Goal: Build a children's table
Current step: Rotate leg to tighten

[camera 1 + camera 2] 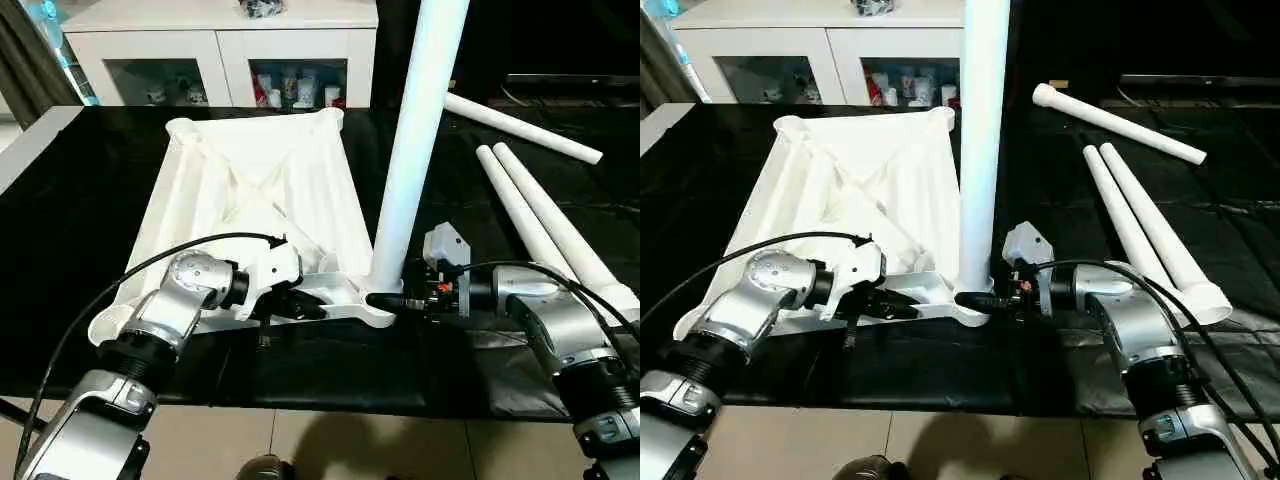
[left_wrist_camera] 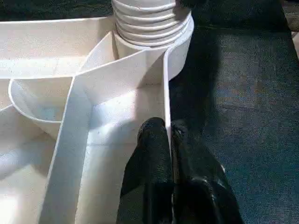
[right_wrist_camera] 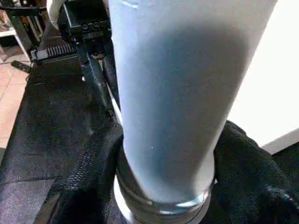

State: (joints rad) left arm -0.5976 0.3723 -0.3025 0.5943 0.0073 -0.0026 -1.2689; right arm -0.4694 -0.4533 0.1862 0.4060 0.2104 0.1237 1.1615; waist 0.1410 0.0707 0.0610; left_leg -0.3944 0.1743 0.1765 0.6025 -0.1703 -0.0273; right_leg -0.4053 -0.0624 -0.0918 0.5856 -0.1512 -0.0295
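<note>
The white table top (image 1: 260, 180) lies upside down on the black cloth, ribs facing up. One white leg (image 1: 415, 130) stands upright in its near right corner socket (image 1: 380, 308), and the threaded end (image 2: 149, 18) shows at the socket in the left wrist view. My left gripper (image 2: 168, 128) is shut on the thin near rim wall of the top, just left of that corner. My right gripper (image 1: 390, 300) sits at the base of the upright leg (image 3: 177, 93), coming in from the right. Three loose legs (image 1: 545, 215) lie on the cloth to the right.
A white cabinet with glass doors (image 1: 220, 50) stands behind the work surface. The cloth's front edge (image 1: 330, 405) runs just below my forearms, with tiled floor on the near side of it. A black cable (image 1: 130, 270) arcs over my left arm.
</note>
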